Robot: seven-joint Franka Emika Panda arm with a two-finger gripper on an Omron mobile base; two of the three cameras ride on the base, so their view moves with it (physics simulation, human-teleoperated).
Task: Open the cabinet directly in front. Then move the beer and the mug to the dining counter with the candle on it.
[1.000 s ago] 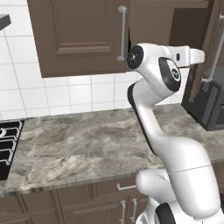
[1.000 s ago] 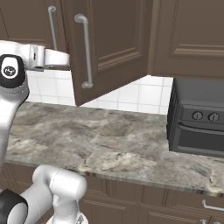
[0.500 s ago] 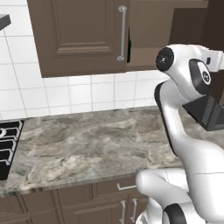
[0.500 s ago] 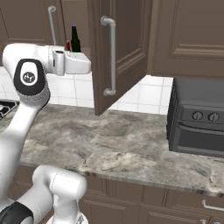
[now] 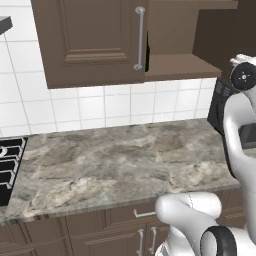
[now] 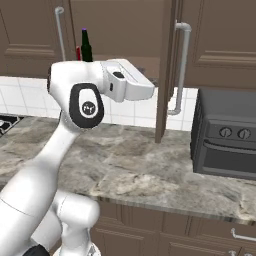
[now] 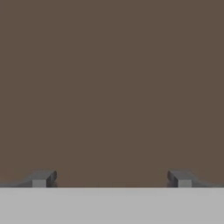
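my gripper [image 7: 112, 178] spread wide and holding nothing, facing flat brown wood, right cabinet [image 6: 35, 35] door swung out edge-on, beer [image 6: 86, 46] and red mug [image 6: 78, 53] inside on the shelf, stone counter [image 6: 150, 170] below, black oven [image 6: 225, 135] to the right

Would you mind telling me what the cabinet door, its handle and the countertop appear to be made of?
The dark brown raised-panel cabinet door looks like matt stained wood, though no grain shows. Its long vertical bar handle seems brushed silver metal, given its pale sheen. The grey-brown countertop appears to be polished veined stone.
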